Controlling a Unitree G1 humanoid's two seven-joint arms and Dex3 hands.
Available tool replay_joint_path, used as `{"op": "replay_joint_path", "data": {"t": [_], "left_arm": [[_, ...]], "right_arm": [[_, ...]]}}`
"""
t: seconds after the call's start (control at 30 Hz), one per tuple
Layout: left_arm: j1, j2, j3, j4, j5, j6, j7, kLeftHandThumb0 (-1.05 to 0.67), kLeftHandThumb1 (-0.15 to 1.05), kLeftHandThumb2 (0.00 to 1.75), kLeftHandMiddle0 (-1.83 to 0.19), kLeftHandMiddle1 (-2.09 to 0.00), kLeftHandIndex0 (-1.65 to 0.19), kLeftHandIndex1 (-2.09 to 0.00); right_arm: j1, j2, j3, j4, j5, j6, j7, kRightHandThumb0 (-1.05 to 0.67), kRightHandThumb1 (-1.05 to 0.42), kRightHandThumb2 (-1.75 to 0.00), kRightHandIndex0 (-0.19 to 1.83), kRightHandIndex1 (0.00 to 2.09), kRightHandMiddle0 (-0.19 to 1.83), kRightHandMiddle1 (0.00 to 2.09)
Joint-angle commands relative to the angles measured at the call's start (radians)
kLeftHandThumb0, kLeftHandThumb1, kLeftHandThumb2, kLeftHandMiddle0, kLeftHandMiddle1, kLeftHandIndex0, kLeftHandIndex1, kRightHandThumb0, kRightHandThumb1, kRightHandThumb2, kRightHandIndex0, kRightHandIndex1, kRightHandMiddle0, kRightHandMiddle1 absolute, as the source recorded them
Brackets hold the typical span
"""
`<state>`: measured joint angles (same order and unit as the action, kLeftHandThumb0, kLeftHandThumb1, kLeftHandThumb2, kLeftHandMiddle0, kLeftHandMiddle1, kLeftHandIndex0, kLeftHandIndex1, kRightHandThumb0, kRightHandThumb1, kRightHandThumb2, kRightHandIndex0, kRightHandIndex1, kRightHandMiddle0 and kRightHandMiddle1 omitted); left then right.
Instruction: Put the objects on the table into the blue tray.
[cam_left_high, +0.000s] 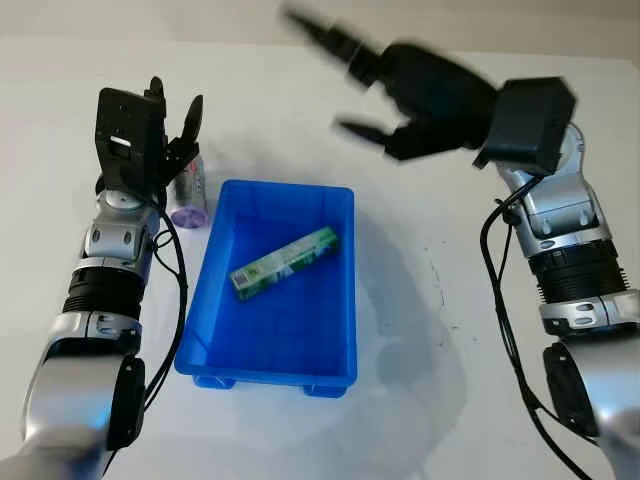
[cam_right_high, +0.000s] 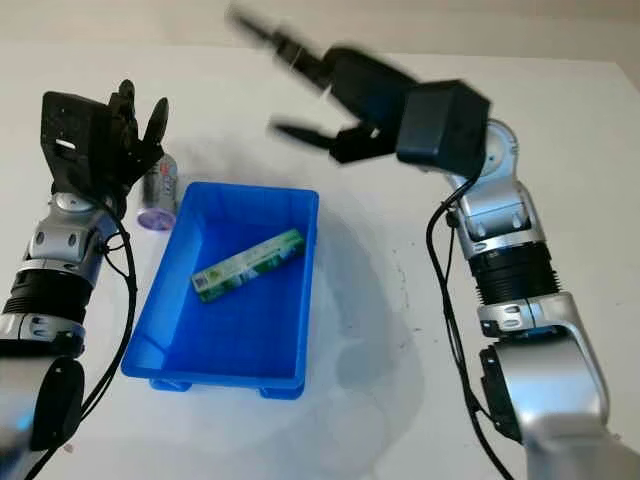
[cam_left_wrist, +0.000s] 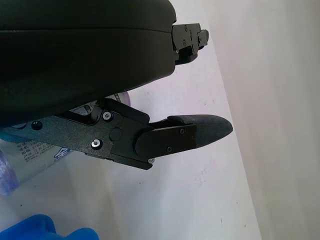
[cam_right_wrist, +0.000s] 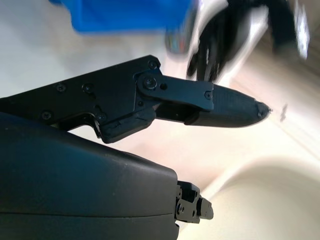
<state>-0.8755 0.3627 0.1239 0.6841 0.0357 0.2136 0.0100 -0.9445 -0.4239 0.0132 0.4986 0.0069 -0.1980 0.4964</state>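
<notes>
1. I see the blue tray (cam_left_high: 268, 365) in the middle of the white surface (cam_left_high: 420, 400). A green box (cam_left_high: 285, 263) lies at a slant inside it, so that one is done.
2. One thing is not yet in the tray. It is a small can (cam_left_high: 189, 195) with a purple end, lying on its side on the surface, just beside the tray's far left corner.
3. My left hand (cam_left_high: 165, 140) hangs right over the can. It is open and holds nothing. I cannot tell if it touches the can.
4. My right hand (cam_left_high: 400, 95) is up in the air past the far end of the tray. It is open too, and empty.
5. I think the can is light and hard, with a smooth, shiny skin. It may slip, and it may roll away, since it is round and lies flat.
6. I would take it around the middle of its round body, with fingers (cam_left_wrist: 185, 135) on both sides. I would not push on its ends, because then it could slide off.
7. A soft, steady squeeze should do. If I squeeze too hard, a thin can might dent.
</notes>
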Motion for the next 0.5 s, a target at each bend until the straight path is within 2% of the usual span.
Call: {"op": "replay_joint_path", "data": {"t": [0.0,0.2,0.47], "left_arm": [[-0.021,0.004,-0.002,0.006,0.003,-0.011,-0.003,-0.65,1.05,0.54,0.15,-0.05,0.12,-0.06],[-0.024,0.006,-0.004,0.002,0.009,0.005,0.006,-0.65,1.05,0.53,0.13,-0.06,0.10,-0.06],[-0.021,0.010,0.001,-0.003,0.004,0.001,-0.007,-0.66,1.05,0.53,0.14,-0.05,0.11,-0.06]], "right_arm": [[0.015,0.018,-0.061,0.042,0.039,0.056,-0.053,-0.80,-1.05,-0.69,-0.19,0.00,-0.19,0.00],[0.027,0.034,-0.166,0.145,0.102,0.191,-0.199,-0.78,-1.05,-0.74,-0.19,0.00,-0.19,0.00],[0.091,0.050,-0.226,0.172,0.144,0.239,-0.269,-0.73,-1.05,-0.79,-0.19,0.00,-0.19,0.00]]}}
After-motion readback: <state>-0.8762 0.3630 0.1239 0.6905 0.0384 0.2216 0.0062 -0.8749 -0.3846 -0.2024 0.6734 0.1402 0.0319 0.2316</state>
